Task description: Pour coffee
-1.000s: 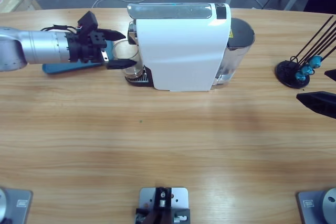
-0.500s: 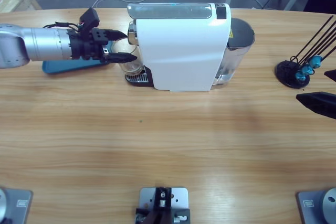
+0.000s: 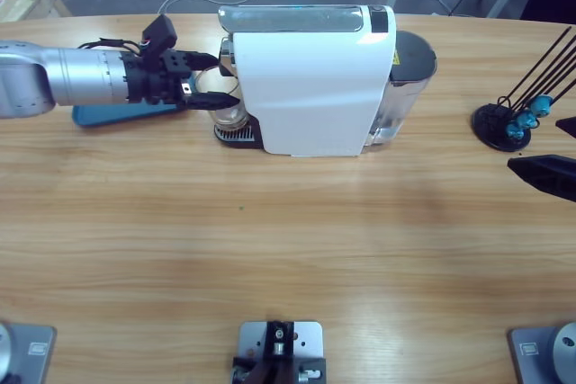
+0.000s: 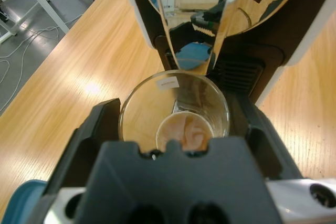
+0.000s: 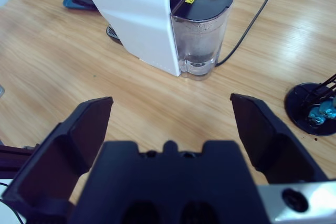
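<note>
We see the left gripper (image 3: 216, 84) closed around the glass (image 4: 175, 109), one jaw on each side and touching its wall. The glass stands upright on the drip tray (image 3: 236, 135) of the coffee machine (image 3: 310, 78), directly under the spout (image 4: 194, 22), with a shallow layer of coffee (image 4: 181, 132) at its bottom. From the machine the arm lies at nine o'clock, so we judge the glass must come out that way. The right gripper (image 5: 170, 124) is wide open, holding nothing — well apart, at three o'clock.
</note>
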